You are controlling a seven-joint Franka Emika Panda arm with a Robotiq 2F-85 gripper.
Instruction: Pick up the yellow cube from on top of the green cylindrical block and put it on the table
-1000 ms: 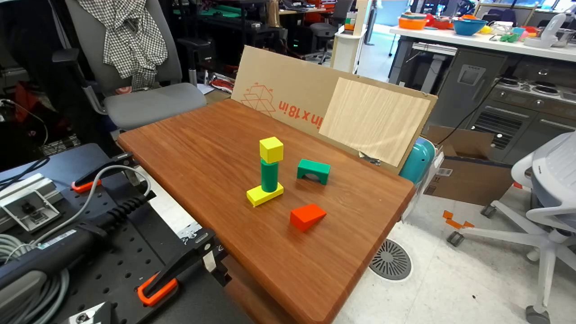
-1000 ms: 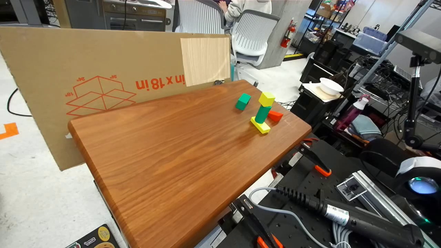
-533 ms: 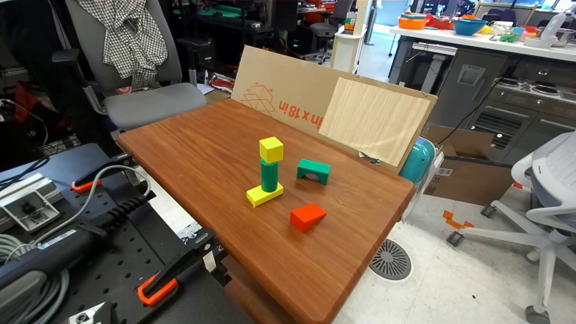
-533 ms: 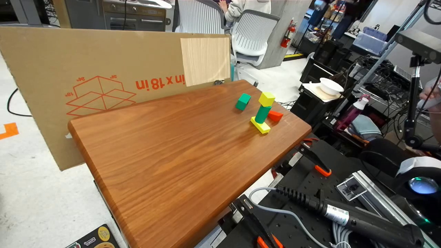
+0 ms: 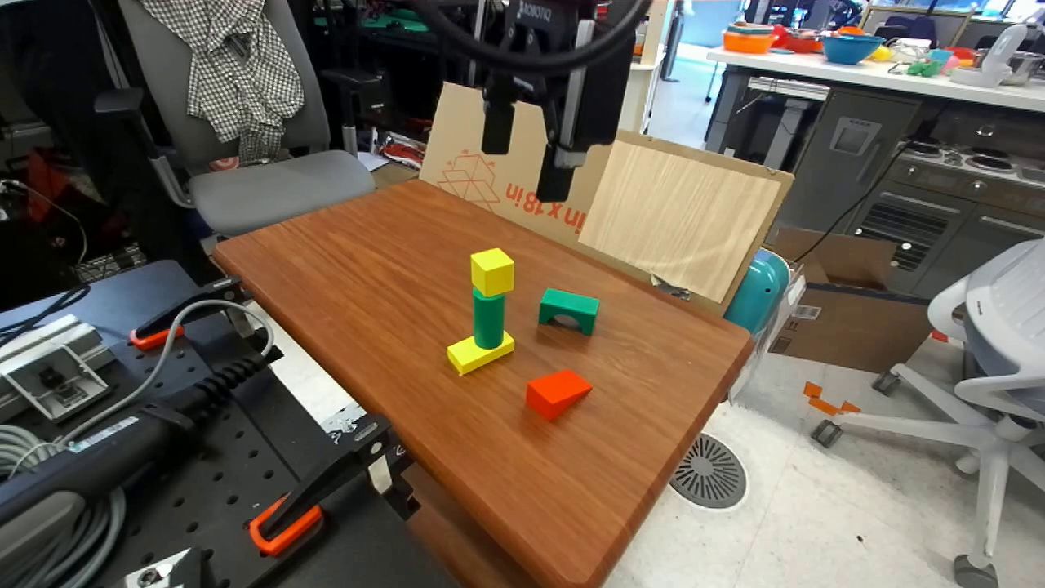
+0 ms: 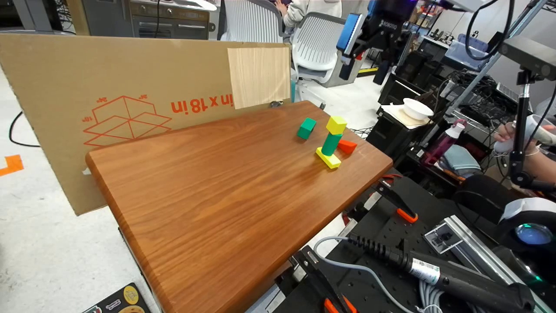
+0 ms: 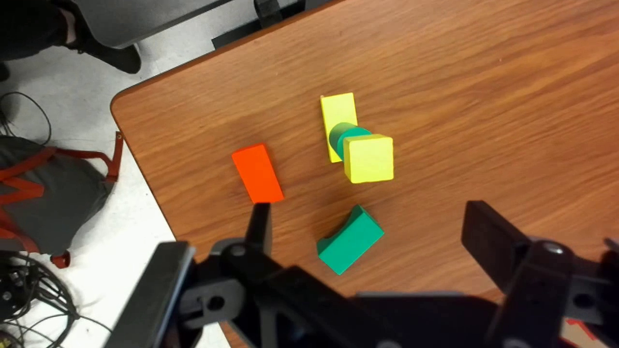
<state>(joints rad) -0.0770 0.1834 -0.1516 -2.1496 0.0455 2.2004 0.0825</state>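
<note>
The yellow cube [image 5: 492, 273] rests on top of the upright green cylindrical block [image 5: 489, 319], which stands on a flatter yellow block [image 5: 469, 355]. The stack also shows in an exterior view, with the cube [image 6: 336, 125] over the cylinder [image 6: 332, 144]. In the wrist view the cube [image 7: 370, 159] hides part of the cylinder [image 7: 346, 135]. The table [image 5: 351, 253] has a reddish-brown wood-grain top. My gripper [image 5: 526, 169] is open and empty, above and apart from the stack. In the wrist view the gripper's [image 7: 369, 215] fingers stand wide apart.
A green arch block [image 5: 570, 309] and a red-orange wedge [image 5: 558, 394] lie on the table near the stack. A cardboard sheet [image 6: 152, 78] stands along one table edge. Orange-handled clamps [image 5: 286, 523] and a black cable with a grey cord lie on the black bench [image 5: 245, 457].
The arm and open gripper have come into both exterior views from above. The blocks have not moved. A person's hand now shows more at the side of an exterior view.
</note>
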